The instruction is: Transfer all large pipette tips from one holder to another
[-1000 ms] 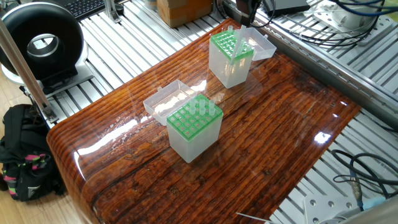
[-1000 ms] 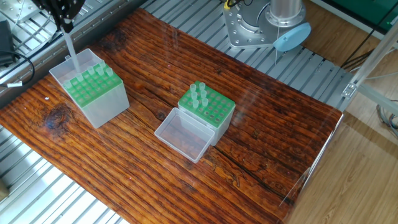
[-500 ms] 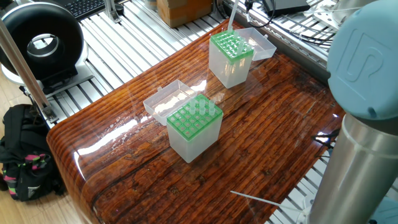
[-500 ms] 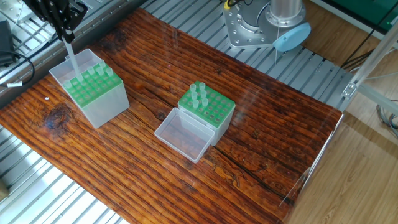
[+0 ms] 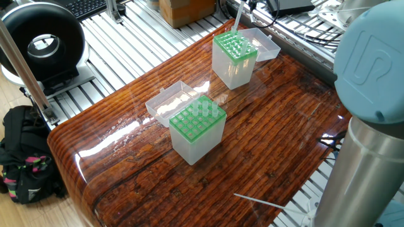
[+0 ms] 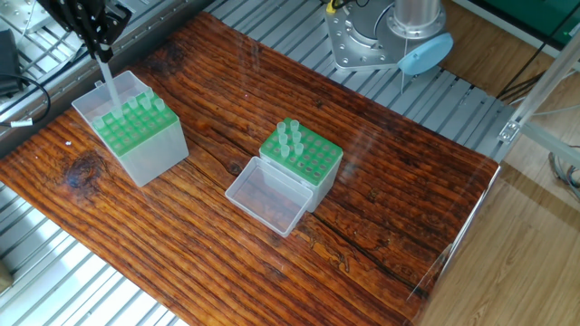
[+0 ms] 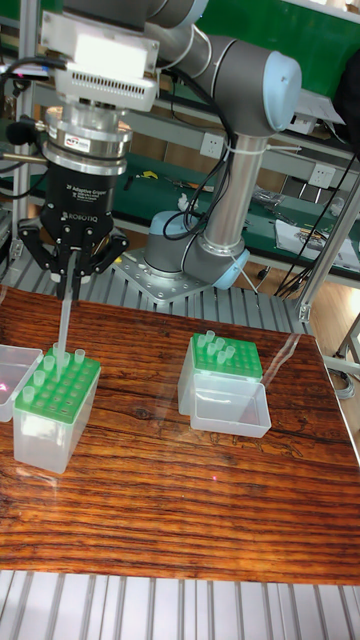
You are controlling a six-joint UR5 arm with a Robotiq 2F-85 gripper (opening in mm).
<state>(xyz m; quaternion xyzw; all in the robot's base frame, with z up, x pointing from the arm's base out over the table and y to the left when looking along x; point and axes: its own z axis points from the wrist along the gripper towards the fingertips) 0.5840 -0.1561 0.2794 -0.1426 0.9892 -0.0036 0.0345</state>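
My gripper (image 7: 70, 268) is shut on a large pipette tip (image 7: 63, 322), a long translucent tube hanging straight down. Its lower end reaches the back row of the green rack of one holder (image 7: 55, 400); whether it sits in a hole I cannot tell. That holder (image 6: 138, 136) carries several tips along its far edge. The same held tip (image 5: 238, 16) shows above this holder (image 5: 233, 60). The second holder (image 6: 302, 158) stands mid-table with several tips (image 6: 288, 138) in one corner. It is the nearer holder (image 5: 197, 129) in one fixed view.
Each holder's clear lid lies open beside it (image 6: 265, 197) (image 5: 265, 44). The arm's grey and blue elbow (image 5: 372, 94) fills the right side. The robot base (image 6: 381, 41) stands behind the table. A black ring device (image 5: 41, 41), a backpack (image 5: 22, 157) and cables (image 5: 353, 25) lie off the table.
A second ago the held tip hung over the far holder's rack. It now hangs at the rack's back edge, and the arm's elbow has swung into one fixed view.
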